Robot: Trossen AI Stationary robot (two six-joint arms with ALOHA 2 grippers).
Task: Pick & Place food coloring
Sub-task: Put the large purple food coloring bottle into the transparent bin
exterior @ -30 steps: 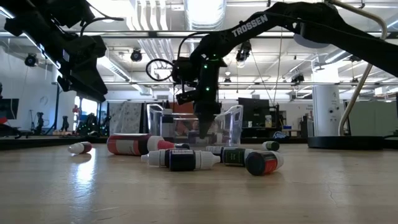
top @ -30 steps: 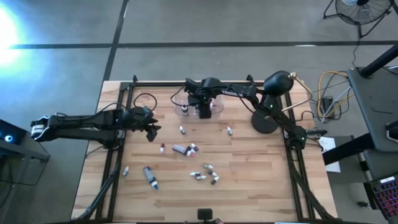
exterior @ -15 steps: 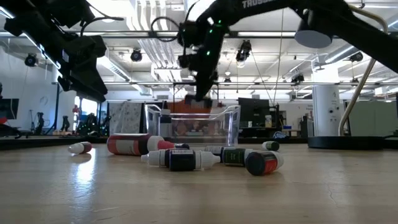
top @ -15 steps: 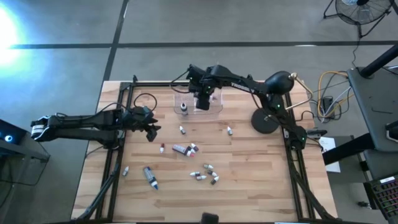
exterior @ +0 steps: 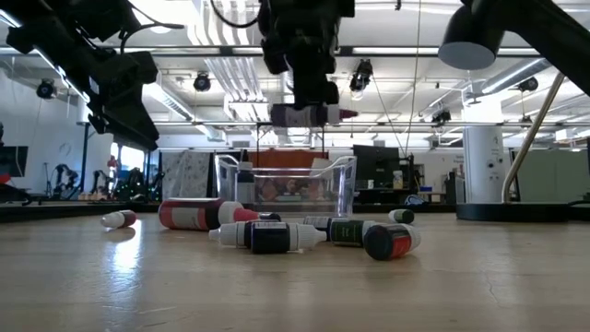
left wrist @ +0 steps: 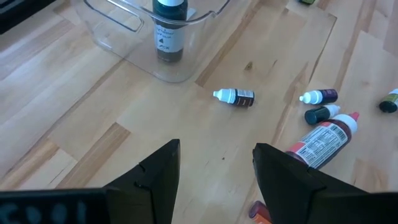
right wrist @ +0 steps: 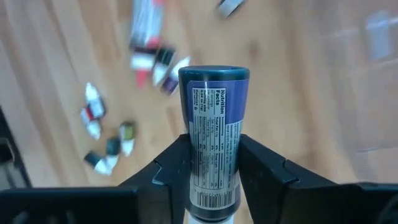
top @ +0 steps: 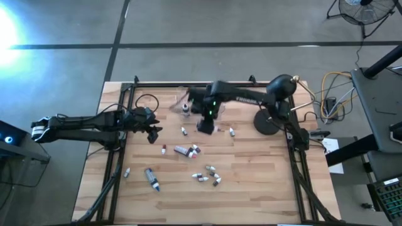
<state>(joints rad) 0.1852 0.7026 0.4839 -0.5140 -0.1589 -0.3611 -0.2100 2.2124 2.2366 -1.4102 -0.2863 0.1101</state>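
The right hand (right wrist: 208, 171) hangs above the desk (top: 264, 188), just in front of the clear plastic box (exterior: 286, 184), clamped on a purple-capped food coloring tube (right wrist: 212, 149) (held level in the low view). The left hand (left wrist: 214, 168) waits at the desk's left side, fingers spread and empty. More small bottles (top: 204, 176) lie scattered mid-desk; one dark-capped bottle (left wrist: 168, 28) stands in the box.
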